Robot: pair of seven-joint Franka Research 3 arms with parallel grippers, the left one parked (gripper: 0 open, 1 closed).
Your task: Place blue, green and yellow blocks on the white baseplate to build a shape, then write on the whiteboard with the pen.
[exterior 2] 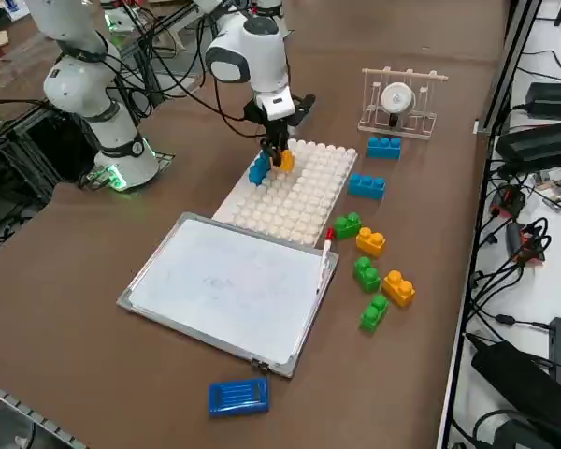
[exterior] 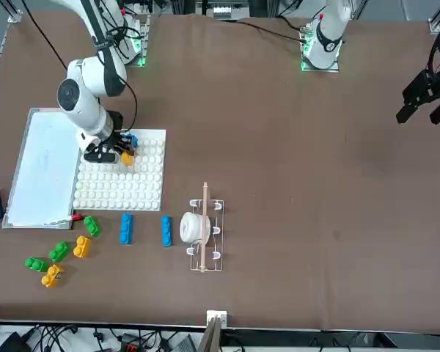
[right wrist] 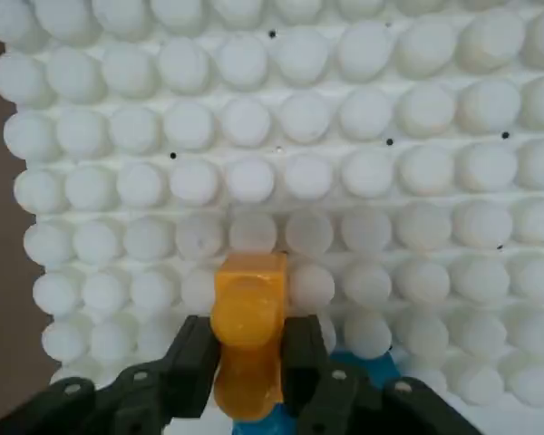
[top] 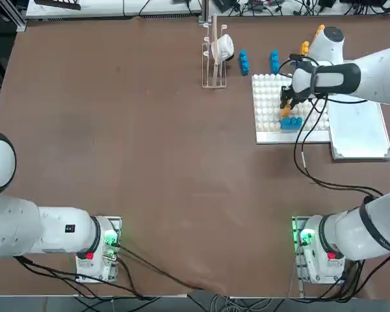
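White baseplate [exterior 2: 304, 201] gridded with round studs; blocks blue [exterior 2: 366, 186], green [exterior 2: 347, 224], yellow-orange [exterior 2: 370, 241]; pen [exterior 2: 326, 245] red-tipped.

Right claw [right wrist: 247, 362] clamped, pointing down

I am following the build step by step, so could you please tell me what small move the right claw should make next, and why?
Probably lower straight down and press. The right claw is shut on a yellow block, held over the white baseplate beside the blue block already seated there. Whether the yellow block touches the studs yet cannot be told, so descend gently before letting go.
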